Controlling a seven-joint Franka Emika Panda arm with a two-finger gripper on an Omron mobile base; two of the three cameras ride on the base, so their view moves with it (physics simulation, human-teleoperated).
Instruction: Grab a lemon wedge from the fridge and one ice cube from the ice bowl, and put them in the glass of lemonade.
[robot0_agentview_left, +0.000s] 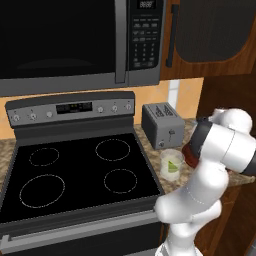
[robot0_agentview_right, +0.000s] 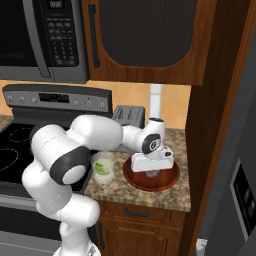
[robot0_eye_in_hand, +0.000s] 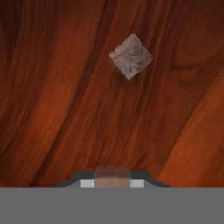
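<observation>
We have the arm reaching to the right over the bench, its hand hanging straight down into the ice bowl (robot0_agentview_right: 151, 176), the wide reddish-brown dish that sits on the granite between the glass of lemonade (robot0_agentview_right: 104, 168) and the dark cabinet wall on the right. The gripper (robot0_agentview_right: 152, 172) sits low inside the bowl's rim. In the hand view, a small greyish block shows between the two finger tips (robot0_eye_in_hand: 112, 178) at the bottom edge; it looks like an ice cube pinched in the jaws, but we cannot tell for sure from so little of it.

A second ice cube (robot0_eye_in_hand: 130, 57) lies loose on the bowl's floor, turned corner-on like a diamond, well apart from the finger tips and ahead of them in the hand view. It has no real long axis, being roughly square.

The relation the coming move turns on, as we judge it, is where the glass stands from the jaws: just beside the bowl, to its left, near the bench's front edge next to the stove (robot0_agentview_left: 75, 170). Something yellowish-green already floats in the glass, probably the lemon wedge (robot0_agentview_right: 102, 167), so we take the fridge step as done. If the jaws do hold a cube, what remains is a lift clear of the rim and a short carry left. The toaster (robot0_agentview_left: 162, 124) stands behind the glass, out of that path.
</observation>
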